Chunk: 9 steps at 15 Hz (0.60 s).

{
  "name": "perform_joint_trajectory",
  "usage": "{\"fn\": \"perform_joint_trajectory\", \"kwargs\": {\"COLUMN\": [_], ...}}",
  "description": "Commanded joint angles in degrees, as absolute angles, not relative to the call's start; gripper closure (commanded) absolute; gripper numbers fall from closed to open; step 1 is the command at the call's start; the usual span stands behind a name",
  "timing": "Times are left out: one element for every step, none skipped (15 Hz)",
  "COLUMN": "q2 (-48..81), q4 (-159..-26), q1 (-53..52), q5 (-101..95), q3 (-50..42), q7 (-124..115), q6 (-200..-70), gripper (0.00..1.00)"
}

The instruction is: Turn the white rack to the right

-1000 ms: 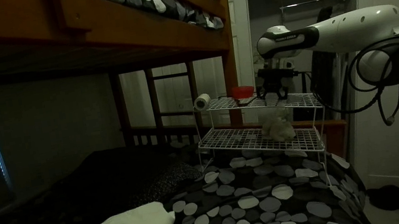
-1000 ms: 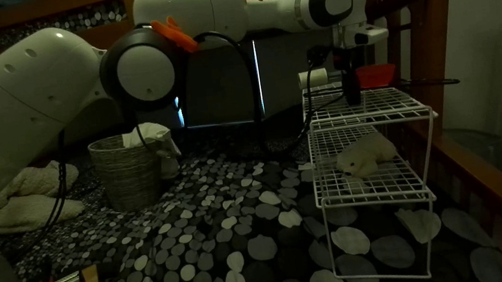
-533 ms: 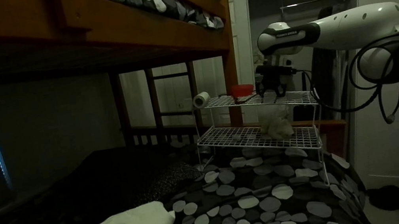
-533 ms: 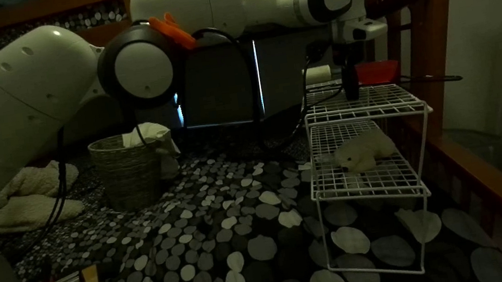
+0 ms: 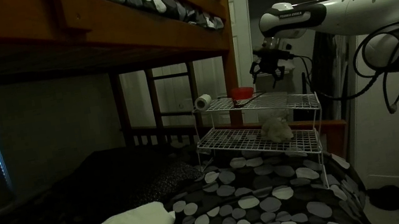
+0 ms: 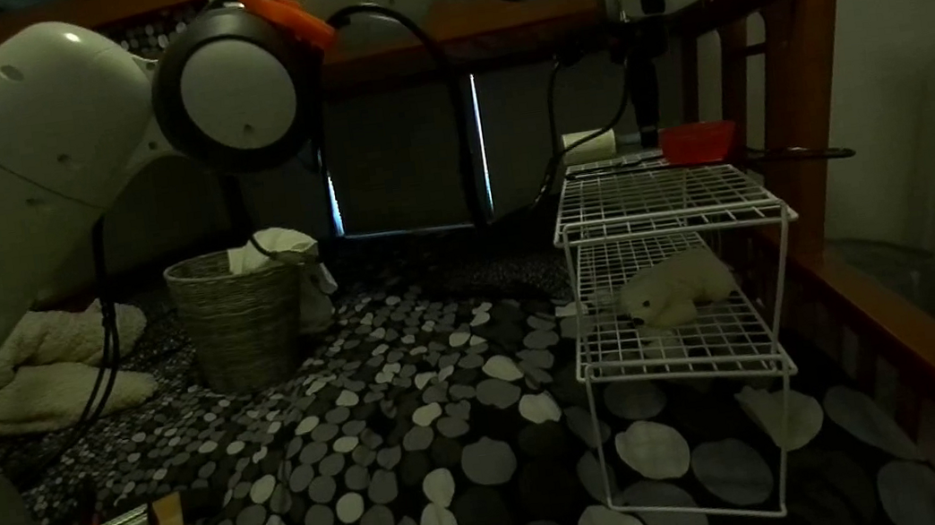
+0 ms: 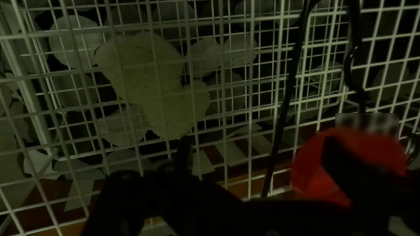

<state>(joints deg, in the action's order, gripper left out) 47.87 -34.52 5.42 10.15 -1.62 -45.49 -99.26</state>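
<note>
The white rack (image 5: 261, 150), a two-tier frame of thin wire, stands upright on the bed in both exterior views. Its narrow end (image 6: 671, 228) faces the camera in an exterior view. My gripper (image 5: 265, 82) hangs above the upper shelf, apart from it, with its fingers spread and nothing between them. In the wrist view the two dark fingertips of the gripper (image 7: 258, 144) are far apart, with the shelf grid (image 7: 249, 131) below them. One finger covers part of a red bowl (image 7: 311, 173) there.
On the upper shelf are the red bowl (image 6: 697, 143), a white roll (image 5: 203, 102) and a dark thin looped item (image 6: 806, 155). A pale plush toy (image 6: 677, 289) lies on the lower shelf. A bunk post (image 5: 231, 71) rises behind. A wicker basket (image 6: 236, 320) stands on the bed.
My gripper has opened and risen off the upper shelf, the arm lifting with it. The rack's near end has shifted slightly to the left in both exterior views.
</note>
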Motion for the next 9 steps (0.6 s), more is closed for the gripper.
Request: {"fn": "perform_joint_trajectory", "kwargs": {"q2": [43.04,41.79,40.68,39.73,38.64,37.22,35.66,33.93,39.43], "q4": [-38.92,-40.09,-41.79,-43.05,-44.75,-46.80,-49.21,-51.89,-43.43], "q1": [5.90,5.99,6.40,6.44,6.82,7.33,8.08,8.78,7.82], "q5": [8.60,7.33,6.18,4.37,3.45,2.93,3.62,4.35,4.08], "q3": [-3.29,-4.14,-4.69,-5.56,-5.87,-5.91,-5.55,-5.25,-5.85], "q7": [-46.19,-44.56,-41.39,-38.62,-35.57,-31.91,-29.29,-26.47,-30.99], "q6": [-96.21,-95.59,-94.54,-93.72,-93.92,-95.65,-98.21,-100.84,-97.32], "gripper": [0.00,0.00,0.00,0.00,0.00,0.00,0.00,0.00,0.00]}}
